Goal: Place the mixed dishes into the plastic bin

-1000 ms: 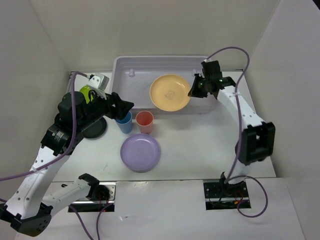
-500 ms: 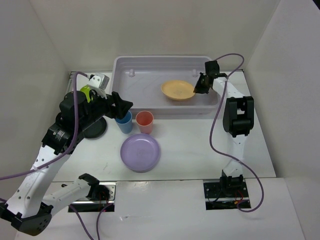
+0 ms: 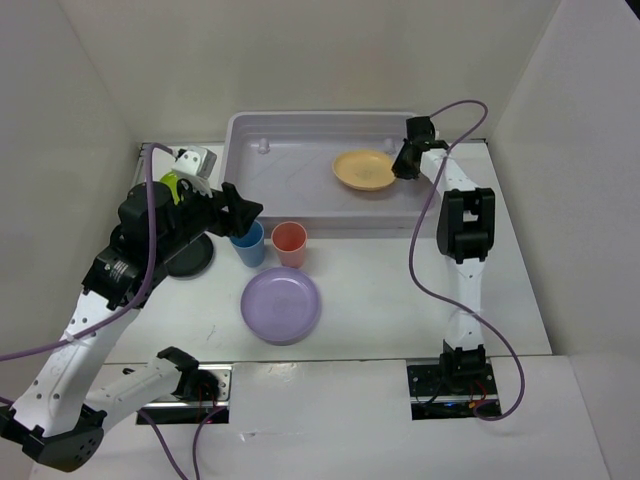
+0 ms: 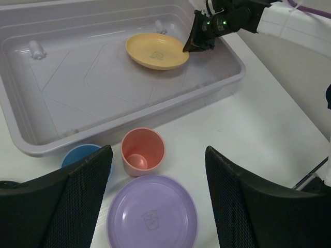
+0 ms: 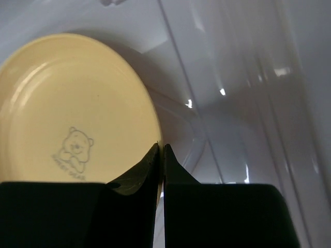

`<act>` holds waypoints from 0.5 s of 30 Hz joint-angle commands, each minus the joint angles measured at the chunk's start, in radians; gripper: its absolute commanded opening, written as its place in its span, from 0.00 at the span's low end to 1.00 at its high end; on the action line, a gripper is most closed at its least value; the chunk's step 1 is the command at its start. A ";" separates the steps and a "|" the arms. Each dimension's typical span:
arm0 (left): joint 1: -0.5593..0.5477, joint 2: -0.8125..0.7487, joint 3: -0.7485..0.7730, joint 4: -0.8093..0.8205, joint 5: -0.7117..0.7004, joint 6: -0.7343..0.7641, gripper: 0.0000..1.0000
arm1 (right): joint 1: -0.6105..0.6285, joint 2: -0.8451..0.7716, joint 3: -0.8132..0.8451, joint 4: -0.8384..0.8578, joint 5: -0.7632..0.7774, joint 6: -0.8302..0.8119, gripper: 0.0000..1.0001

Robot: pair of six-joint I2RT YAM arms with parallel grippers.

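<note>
My right gripper [image 3: 403, 166] is shut on the rim of the orange-yellow plate [image 3: 362, 169], held low inside the plastic bin [image 3: 250, 135] at its right end; the pinch shows in the right wrist view [image 5: 161, 151] on the plate [image 5: 72, 113]. My left gripper [image 4: 158, 201] is open and empty, above the blue cup, behind the lavender plate [image 4: 152, 214]. The blue cup [image 3: 247, 243] stands left of the coral-pink cup [image 3: 289, 242]. The black round dish [image 3: 190, 255] and lime-green plate [image 3: 172, 187] lie at the left, partly hidden by the left arm.
The small white and grey object [image 3: 196, 160] at the back left by the bin is the left wrist camera. White walls enclose the table on the left, back and right. The bin [image 4: 62, 93] holds only the orange-yellow plate [image 4: 156, 50].
The right gripper has carried the orange-yellow plate down and right into the bin, from tilted up over it to lying low near the right end. The left arm has barely moved.
</note>
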 commanded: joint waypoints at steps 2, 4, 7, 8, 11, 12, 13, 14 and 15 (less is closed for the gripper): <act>0.005 -0.003 0.048 0.003 -0.019 0.027 0.79 | -0.004 0.009 0.076 -0.021 0.134 0.032 0.00; 0.005 -0.003 0.048 0.003 -0.019 0.027 0.79 | -0.004 0.009 0.076 -0.031 0.162 0.032 0.00; 0.005 -0.003 0.048 0.003 -0.019 0.027 0.79 | -0.004 0.009 0.085 -0.043 0.201 0.032 0.09; 0.005 -0.003 0.048 0.003 -0.019 0.027 0.79 | -0.004 0.018 0.096 -0.043 0.213 0.044 0.19; 0.005 -0.012 0.048 0.003 -0.019 0.027 0.79 | -0.004 0.018 0.119 -0.043 0.192 0.044 0.44; 0.005 -0.012 0.048 0.003 -0.019 0.027 0.79 | -0.004 0.018 0.132 -0.043 0.181 0.033 0.50; 0.005 -0.012 0.048 0.003 -0.019 0.027 0.79 | -0.004 0.018 0.172 -0.061 0.181 0.024 0.56; 0.005 -0.021 0.048 0.003 -0.019 0.027 0.79 | -0.004 0.018 0.198 -0.078 0.166 0.024 0.61; 0.005 -0.021 0.048 0.003 -0.019 0.027 0.79 | -0.004 0.018 0.226 -0.098 0.152 0.024 0.66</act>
